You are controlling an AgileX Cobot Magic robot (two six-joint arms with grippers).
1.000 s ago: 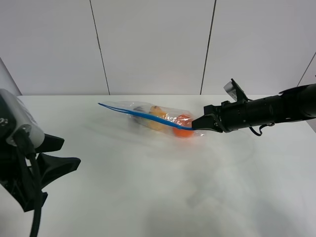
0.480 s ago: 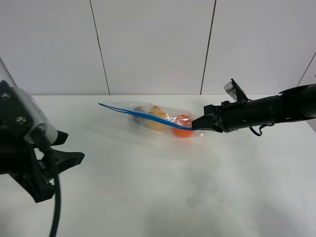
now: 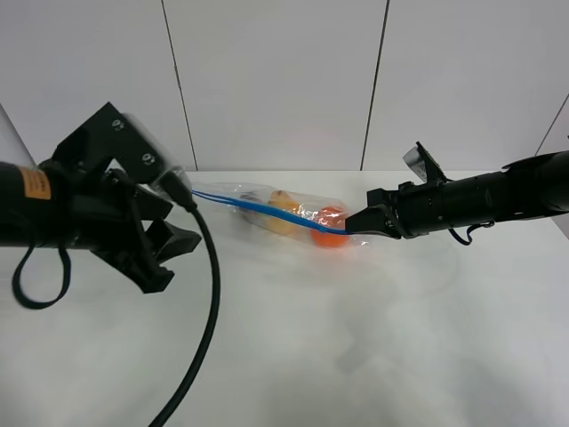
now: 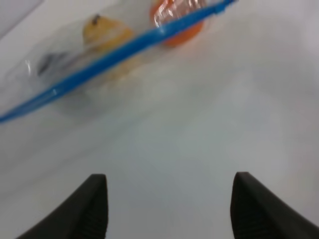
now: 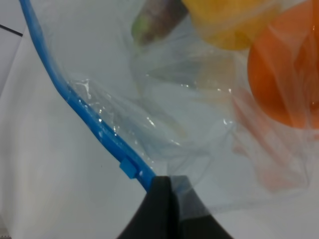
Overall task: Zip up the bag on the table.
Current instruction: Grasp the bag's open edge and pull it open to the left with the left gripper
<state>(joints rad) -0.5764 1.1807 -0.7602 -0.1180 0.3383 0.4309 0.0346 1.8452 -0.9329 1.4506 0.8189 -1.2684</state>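
The bag, clear plastic with a blue zipper strip, lies at the back middle of the white table. Through it show an orange and a yellow pear. My right gripper is shut on the strip's right end, just past a small blue slider. The right wrist view also shows the orange, the pear and a dark eggplant. My left gripper hovers left of the bag, open and holding nothing; the strip lies ahead of its fingers.
A black cable hangs from the left arm down over the table's front left. A white panelled wall stands behind the table. Bare tabletop lies between the left gripper and the bag.
The left arm has swung up from the lower left corner toward the bag's left end, gripper still open. The right gripper and the bag have stayed put.
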